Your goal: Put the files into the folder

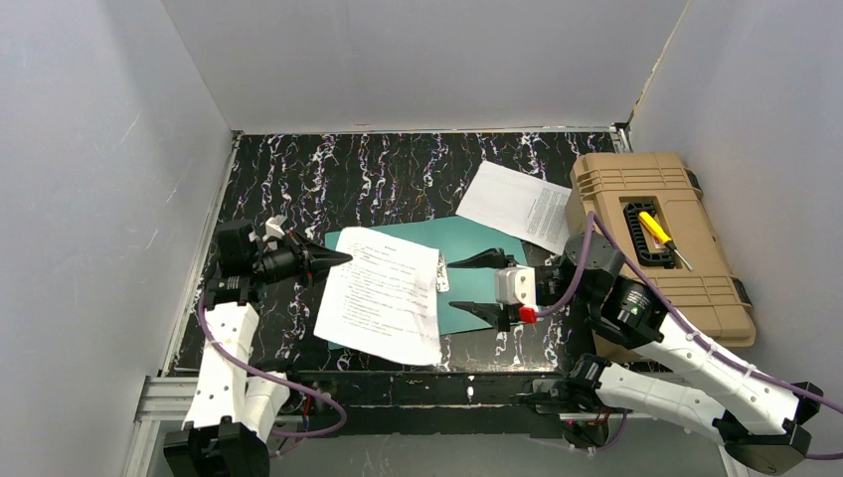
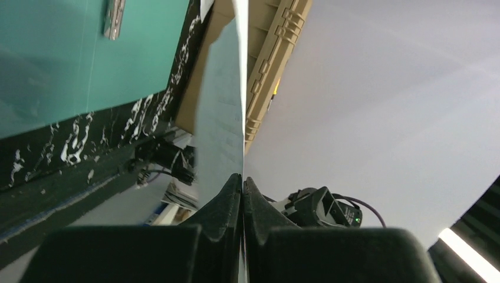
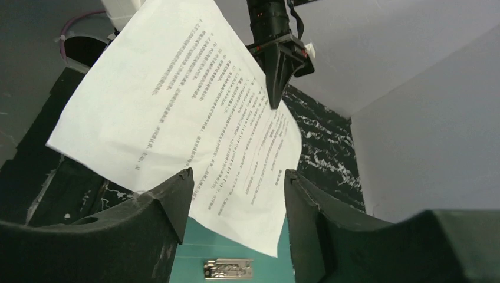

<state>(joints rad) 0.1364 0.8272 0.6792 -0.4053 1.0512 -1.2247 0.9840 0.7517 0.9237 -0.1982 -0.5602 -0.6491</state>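
The teal folder (image 1: 482, 243) lies open on the table, its metal clip (image 3: 228, 269) on the spine. My left gripper (image 1: 341, 258) is shut on the left edge of one printed sheet (image 1: 383, 293) and holds it lifted and slanted over the folder's left half. The left wrist view shows that sheet edge-on (image 2: 224, 106) between the closed fingers (image 2: 242, 180). A second sheet (image 1: 517, 204) lies at the folder's far right corner, against the toolbox. My right gripper (image 1: 472, 288) is open and empty over the folder's right half, facing the held sheet (image 3: 188, 112).
A tan plastic toolbox (image 1: 666, 248) stands at the right with a yellow-handled screwdriver (image 1: 656, 234) in its lid recess. Grey walls enclose the black marbled table (image 1: 378, 174) on three sides.
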